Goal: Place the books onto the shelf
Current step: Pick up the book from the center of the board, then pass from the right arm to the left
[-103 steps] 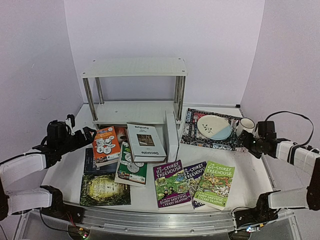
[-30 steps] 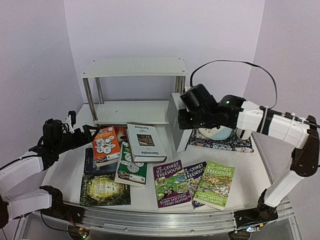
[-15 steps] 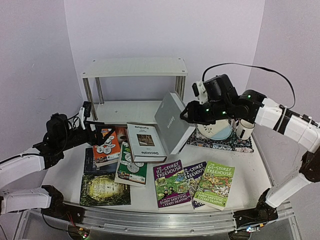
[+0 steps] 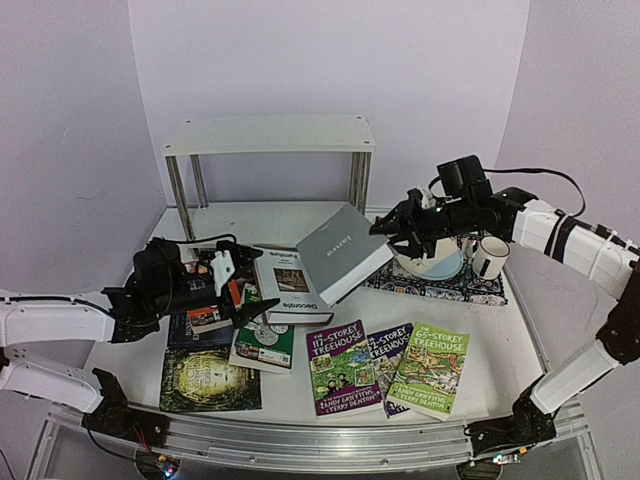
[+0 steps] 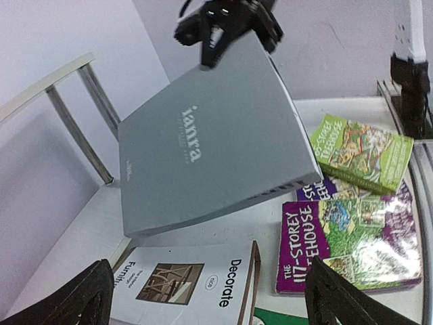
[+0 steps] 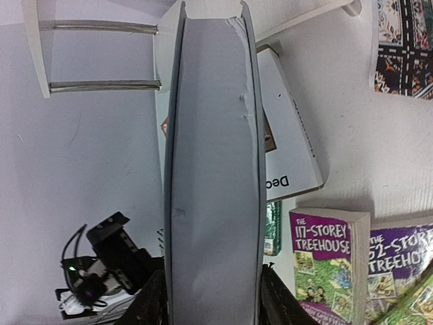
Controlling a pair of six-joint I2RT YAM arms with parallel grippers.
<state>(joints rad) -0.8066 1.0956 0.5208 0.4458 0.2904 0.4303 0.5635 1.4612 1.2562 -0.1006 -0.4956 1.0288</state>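
Both are white tube links with chunky black joints: left arm (image 4: pixel 50 322) lower left, right arm (image 4: pixel 575 240) at right, thin black cable (image 4: pixel 545 170) looping above it.

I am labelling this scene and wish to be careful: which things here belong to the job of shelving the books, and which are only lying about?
Belong to the job:
- shelf
- grey hardback, held by the right gripper
- white Decorate book
- green paperback
- Treehouse paperbacks
- dark book

Only lying about:
- patterned mat
- plate
- mug
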